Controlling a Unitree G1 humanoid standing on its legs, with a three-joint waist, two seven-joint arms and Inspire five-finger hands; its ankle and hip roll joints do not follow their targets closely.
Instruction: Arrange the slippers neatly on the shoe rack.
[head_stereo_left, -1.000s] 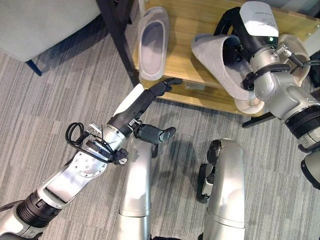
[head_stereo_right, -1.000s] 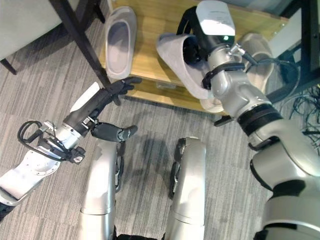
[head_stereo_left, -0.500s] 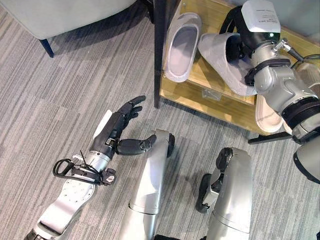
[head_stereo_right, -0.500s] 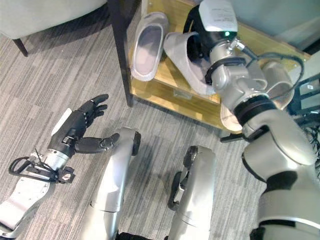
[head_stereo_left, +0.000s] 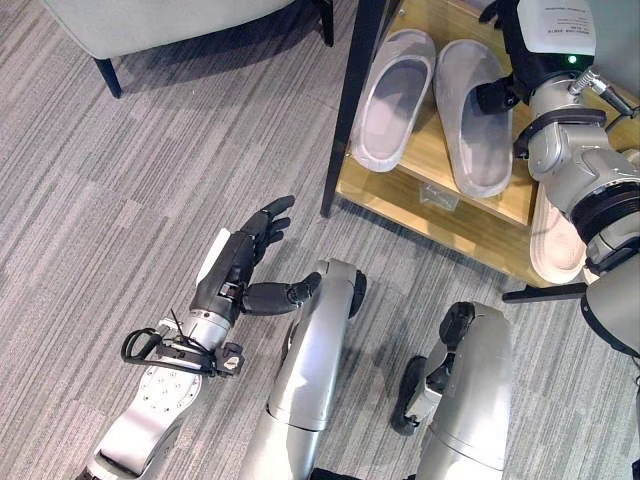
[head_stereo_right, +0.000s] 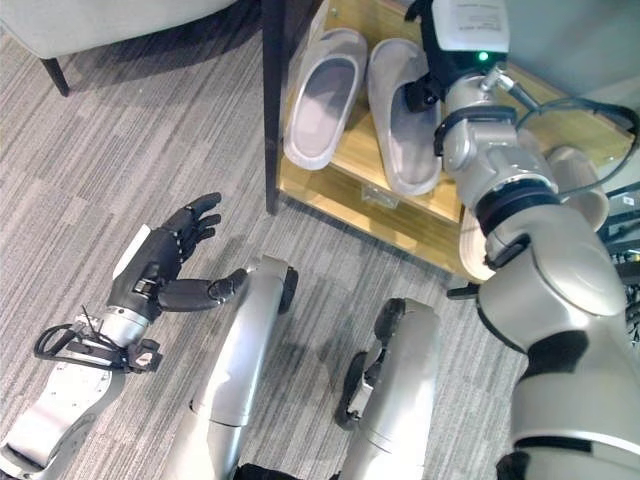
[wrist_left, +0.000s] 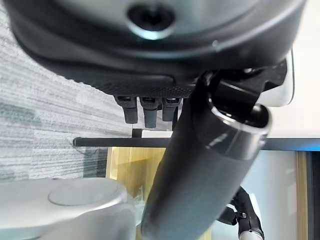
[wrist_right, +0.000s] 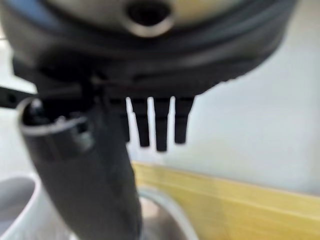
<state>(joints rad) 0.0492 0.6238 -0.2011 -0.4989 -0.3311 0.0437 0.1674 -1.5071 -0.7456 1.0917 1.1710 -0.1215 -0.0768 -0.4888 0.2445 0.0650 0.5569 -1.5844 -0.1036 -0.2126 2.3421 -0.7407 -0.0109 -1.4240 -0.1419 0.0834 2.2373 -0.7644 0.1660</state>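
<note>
While two slippers (head_stereo_left: 432, 95) lie paired on the shoe rack (head_stereo_left: 440, 190), my right hand (head_stereo_left: 505, 60) hovers released (left hand (head_stereo_left: 240, 262) relaxed); next, the third slipper (head_stereo_left: 553, 235).

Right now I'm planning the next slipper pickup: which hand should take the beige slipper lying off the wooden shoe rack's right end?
Right. The right hand is over the rack near that beige slipper; the open left hand hangs above carpet, further off.
</note>
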